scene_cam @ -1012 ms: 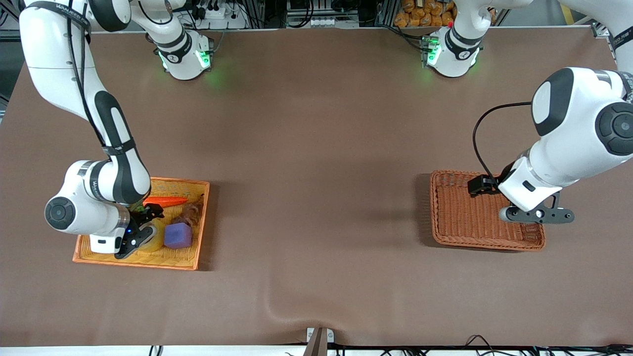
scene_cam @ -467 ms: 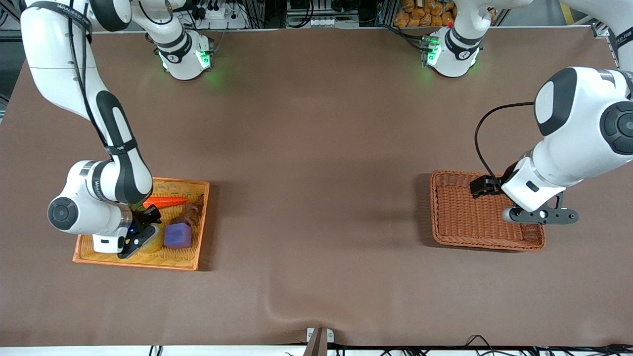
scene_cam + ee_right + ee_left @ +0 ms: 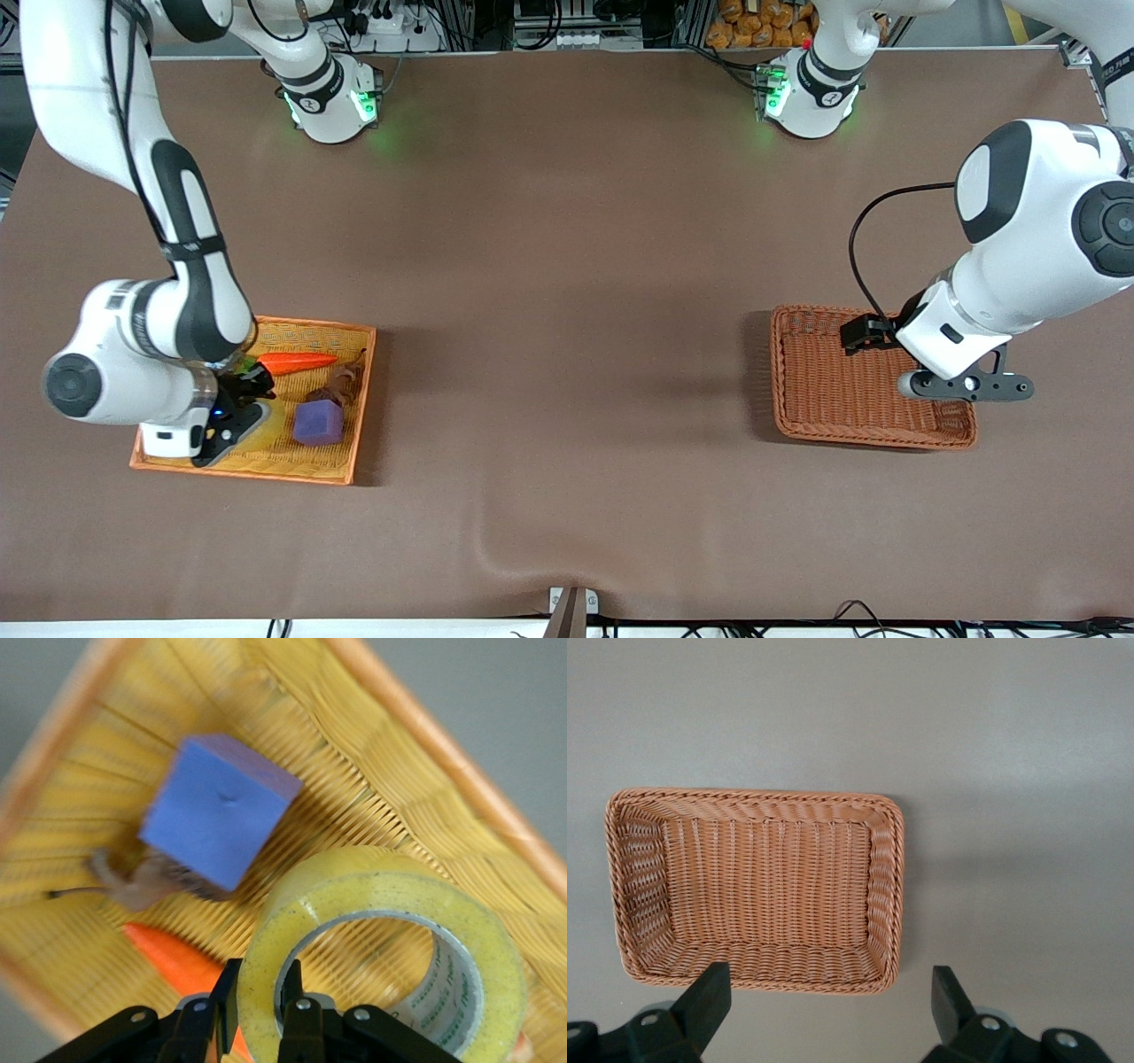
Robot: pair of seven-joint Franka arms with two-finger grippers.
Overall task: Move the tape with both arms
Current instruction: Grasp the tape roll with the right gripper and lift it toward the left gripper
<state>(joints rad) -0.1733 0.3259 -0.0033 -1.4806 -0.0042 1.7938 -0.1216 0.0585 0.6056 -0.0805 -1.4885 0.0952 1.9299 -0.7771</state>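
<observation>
Brown desk (image 3: 567, 266) | right gripper (image 3: 257, 1014) has lifted tape (image 3: 390, 948), jaws clamped on its wall, over yellow tray (image 3: 332, 465) holding purple cube (image 3: 317, 423), carrot (image 3: 297, 361) | left gripper (image 3: 824, 1014) waits, jaws released, over empty wicker basket (image 3: 784, 372)

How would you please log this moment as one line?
right gripper: shut on tape, over yellow tray | left gripper: open, waiting over wicker basket

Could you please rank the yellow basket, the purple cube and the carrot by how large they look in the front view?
1. Yellow basket, by far the largest.
2. Carrot and purple cube: unsure. The carrot looks longer, the cube thicker, and the right arm hides one end of the carrot.
</observation>
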